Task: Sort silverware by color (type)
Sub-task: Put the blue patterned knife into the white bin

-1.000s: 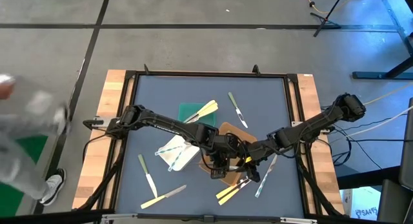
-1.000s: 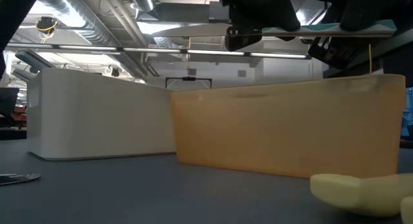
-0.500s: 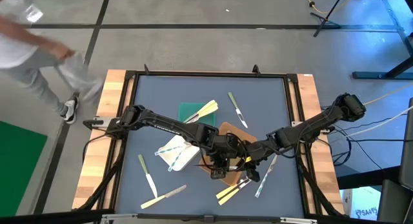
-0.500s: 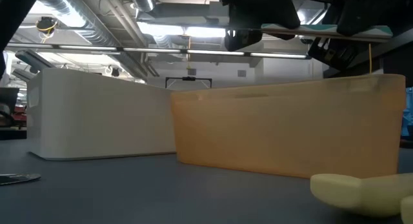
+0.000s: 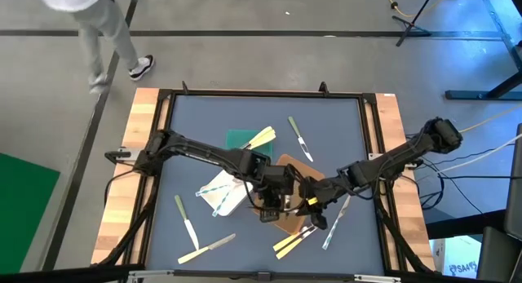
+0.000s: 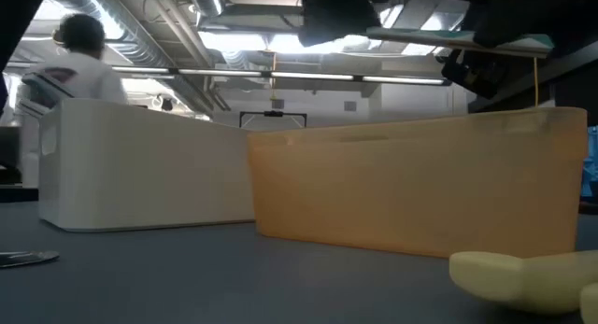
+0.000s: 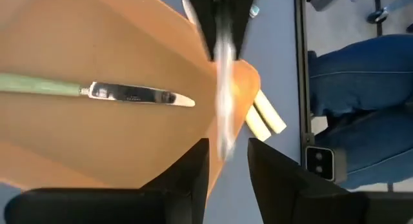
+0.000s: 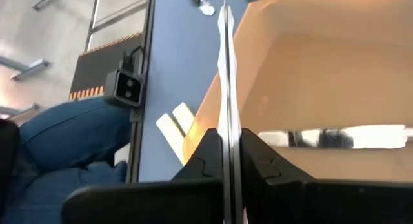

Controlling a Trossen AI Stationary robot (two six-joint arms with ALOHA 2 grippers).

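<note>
My right gripper (image 5: 312,204) hovers over the brown tray (image 5: 287,164), shut on a thin pale utensil (image 8: 226,50) that shows edge-on. My left gripper (image 5: 272,203) is open beside it over the same tray. In the left wrist view the utensil (image 7: 224,88) shows blurred, its end between my left fingers (image 7: 193,175) and apart from them. A green-handled knife (image 7: 129,93) lies flat in the brown tray. More silverware lies about: cream pieces (image 5: 261,139) on the green tray, translucent ones (image 5: 218,189) on the white tray, others on the mat. My right gripper pinches the thin utensil (image 8: 226,114) between its two fingers (image 8: 210,153), which lie along it. The utensil runs out ahead of the fingers, lifted clear above the brown tray's rim (image 6: 411,133) and about level (image 6: 458,41).
Loose on the mat are a green-handled knife (image 5: 186,222), a cream knife (image 5: 208,249), cream pieces (image 5: 289,244), a translucent piece (image 5: 334,222) and a knife (image 5: 300,139). A person walks past the far left corner (image 5: 90,22). Someone in jeans (image 7: 361,108) stands at the near edge.
My left gripper has moved a little toward the table's left, away from my right gripper. In the low view the utensil's end, earlier under the left gripper, now sticks out free. The utensil stays level in my right gripper. The person has walked toward the far side.
</note>
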